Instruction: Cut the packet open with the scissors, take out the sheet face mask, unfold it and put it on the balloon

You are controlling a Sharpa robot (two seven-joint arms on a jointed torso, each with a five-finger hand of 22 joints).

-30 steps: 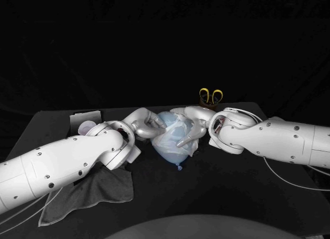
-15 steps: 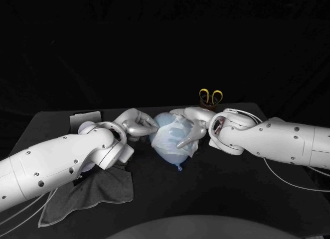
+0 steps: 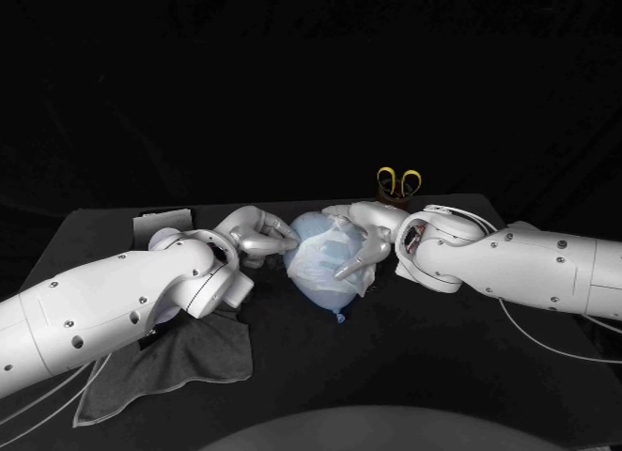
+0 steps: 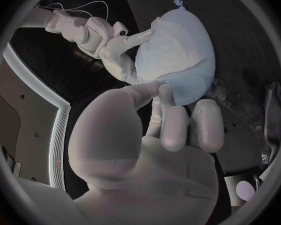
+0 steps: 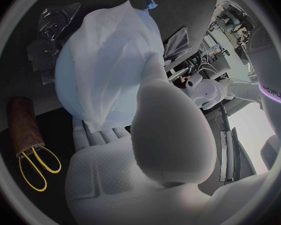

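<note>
A pale blue balloon (image 3: 328,268) lies on the table between my two hands, its knot towards me. The white sheet face mask (image 4: 172,45) is draped over it, also seen as mask (image 5: 115,60). My right hand (image 3: 366,246) holds the balloon from its right side, thumb over the mask and fingers under it. My left hand (image 3: 257,235) is at the balloon's left edge; its thumb and a fingertip (image 4: 167,92) meet on the mask's rim. The yellow-handled scissors (image 3: 397,179) stand in a brown holder (image 5: 25,122) behind the right hand. The cut packet (image 3: 163,224) lies at the far left.
A dark grey cloth (image 3: 189,362) lies on the table under my left arm. Crumpled dark film (image 5: 53,27) sits on the table beside the balloon. The table's back edge runs just behind the scissors.
My left hand has drawn back to the left, from lying on the balloon's side to its left edge. The right hand and the balloon have stayed put.
</note>
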